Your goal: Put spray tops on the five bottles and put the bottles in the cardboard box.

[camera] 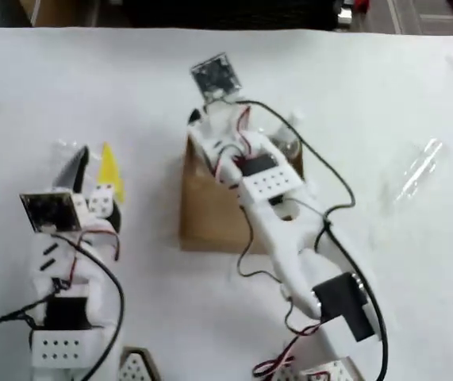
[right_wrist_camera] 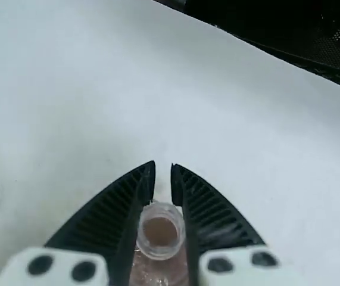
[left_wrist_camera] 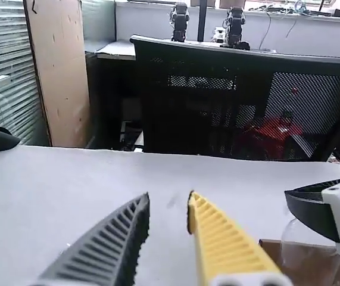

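— What's the table like?
— White, running wide to the far edge. A brown box sits on it, about the middle.
— Anything else lying on it?
— A crumpled scrap of clear plastic, flat on the white, well apart from the box, off toward the far right.

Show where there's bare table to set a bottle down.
Bare table runs along the far edge beyond the cardboard box, and between the box and the plastic wrap. Crowded: over the box, where the right gripper holds a bottle, and around the left gripper.
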